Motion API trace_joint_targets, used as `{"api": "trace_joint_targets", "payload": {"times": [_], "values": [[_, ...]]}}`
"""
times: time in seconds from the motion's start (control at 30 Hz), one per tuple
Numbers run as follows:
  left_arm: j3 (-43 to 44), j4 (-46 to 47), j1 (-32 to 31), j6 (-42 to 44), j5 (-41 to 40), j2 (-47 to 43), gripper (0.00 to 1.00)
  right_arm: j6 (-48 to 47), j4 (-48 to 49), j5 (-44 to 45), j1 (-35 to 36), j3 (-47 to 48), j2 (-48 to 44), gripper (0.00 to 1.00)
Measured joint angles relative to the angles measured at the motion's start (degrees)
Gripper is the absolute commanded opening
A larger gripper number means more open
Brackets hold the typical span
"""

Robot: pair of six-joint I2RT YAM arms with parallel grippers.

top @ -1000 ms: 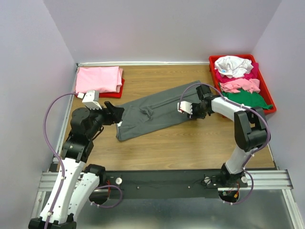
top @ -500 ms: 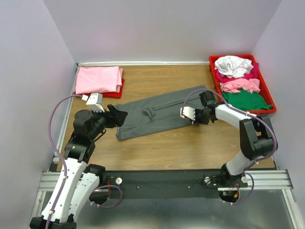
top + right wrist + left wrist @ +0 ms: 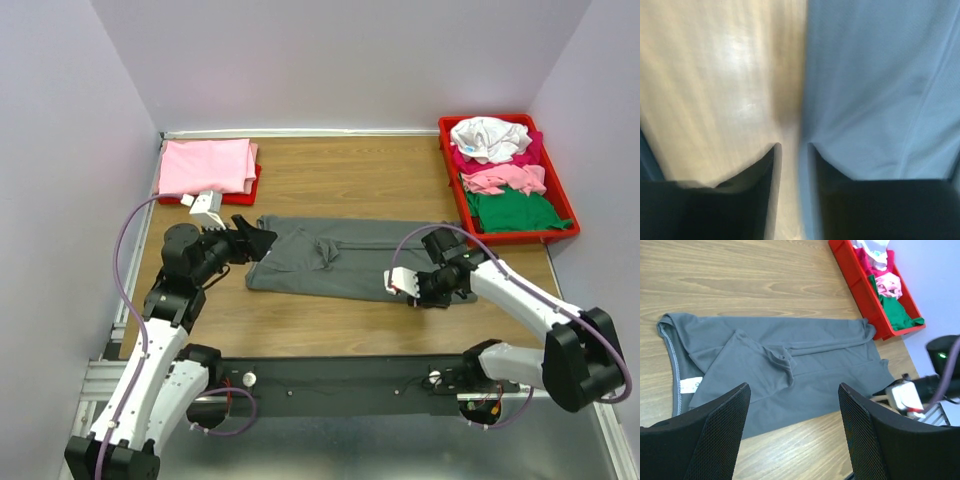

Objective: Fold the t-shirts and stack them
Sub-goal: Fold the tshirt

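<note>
Top external view: the dark grey t-shirt (image 3: 340, 262) is laid out flat on the table (image 3: 350, 180), its long axis running left to right in front of both arms. The left gripper (image 3: 262, 238) is held high by the shirt's left end, beside the neck label (image 3: 690, 385), with its fingers spread wide and nothing between them. The right gripper (image 3: 792, 146) is set at the shirt's near right edge; its fingers are seen only narrowly apart with the hem line running into the gap, and it cannot be told whether cloth is pinched. A bunched ridge (image 3: 322, 245) is left at the shirt's middle and would need smoothing. Beyond the shirt's left end a folded pink shirt (image 3: 205, 165) is stacked; beyond its right end a red tray (image 3: 452, 190) of unfolded shirts is found. Nothing is placed in the way.
</note>
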Motion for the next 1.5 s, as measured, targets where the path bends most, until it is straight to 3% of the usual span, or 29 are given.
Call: {"api": "trace_joint_targets", "payload": {"times": [0.07,0.1,0.2,0.3,0.43,0.63,0.73,0.87,1.17,1.27,1.37,1.4,1.5], "values": [[0.0,0.9,0.0,0.0,0.0,1.5,0.78,1.7,-2.9,-1.2,0.9,0.8,-2.2,0.63],[0.0,1.0,0.0,-0.2,0.0,2.4,0.77,2.5,-3.9,-1.7,1.0,1.8,-2.6,0.74],[0.0,1.3,0.0,-1.0,-0.2,3.0,0.75,7.8,-4.0,-3.2,1.0,8.0,-1.3,0.80],[-0.1,1.4,0.0,-2.4,-0.9,2.3,0.74,13.4,-2.9,-6.1,1.0,17.9,5.8,0.81],[-0.6,0.4,0.0,-4.0,-3.0,-0.2,0.74,24.4,1.6,-14.8,1.0,42.7,29.0,0.79],[-1.6,-2.7,0.0,-5.8,-4.9,-7.8,0.74,41.3,4.2,-23.6,1.1,67.7,55.5,0.77],[-2.1,-3.3,0.0,-6.2,-5.0,-10.6,0.74,47.9,5.9,-24.6,1.2,75.5,63.1,0.78],[-2.3,-3.8,0.0,-6.1,-5.0,-10.0,0.74,53.4,6.2,-24.2,1.5,79.8,66.8,0.77],[-2.8,-4.3,0.0,-5.7,-5.0,-6.4,0.74,56.5,8.0,-25.9,2.6,81.0,70.2,0.64],[-2.9,-4.2,0.0,-5.7,-5.0,-6.4,0.74,56.7,8.3,-27.2,3.6,80.1,70.2,0.52],[-3.0,-4.2,0.0,-5.7,-5.0,-6.3,0.74,56.9,8.2,-28.7,4.4,79.5,70.4,0.32],[-3.0,-4.2,0.0,-5.7,-5.0,-6.3,0.74,57.0,8.1,-28.8,4.5,79.5,70.6,0.32],[-3.0,-4.2,0.0,-5.7,-5.0,-6.3,0.74,57.8,8.1,-28.6,4.9,79.5,71.2,0.14]]}}
